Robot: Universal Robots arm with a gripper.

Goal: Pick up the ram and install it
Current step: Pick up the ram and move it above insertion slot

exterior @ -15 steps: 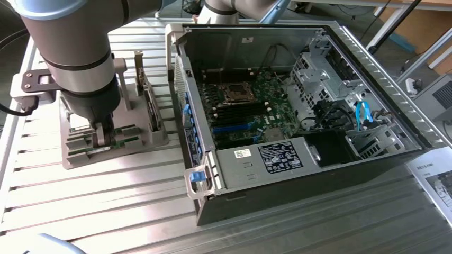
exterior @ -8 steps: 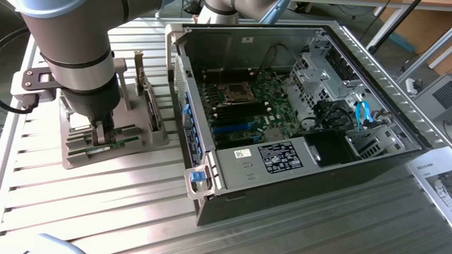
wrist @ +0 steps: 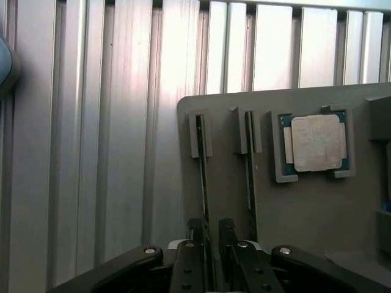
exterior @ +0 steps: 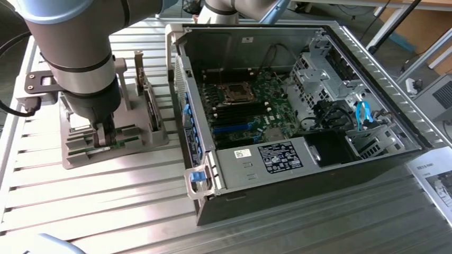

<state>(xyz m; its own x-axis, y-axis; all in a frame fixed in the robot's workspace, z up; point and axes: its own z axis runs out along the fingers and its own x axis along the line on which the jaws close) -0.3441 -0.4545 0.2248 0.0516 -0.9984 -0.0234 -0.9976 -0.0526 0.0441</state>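
Observation:
Two ram sticks stand on edge in parallel slots of a grey holder (wrist: 305,213). The first ram (wrist: 201,165) runs down between my gripper's fingers (wrist: 195,235). The second ram (wrist: 249,171) sits one slot over. My gripper (wrist: 211,238) is open, one finger on each side of the first stick, low over the holder. In the exterior view the gripper (exterior: 106,136) hangs from the arm over the holder (exterior: 78,159) at the exterior view's left. The open computer case (exterior: 395,106) with its green motherboard (exterior: 244,114) lies to the exterior view's right.
A square silver processor (wrist: 316,143) rests in a pocket of the holder beside the sticks. Tall upright plates (exterior: 150,103) stand on the holder between the arm and the case wall. Everything sits on a slatted aluminium table (exterior: 92,211). A paper sheet (exterior: 434,182) lies at the far right.

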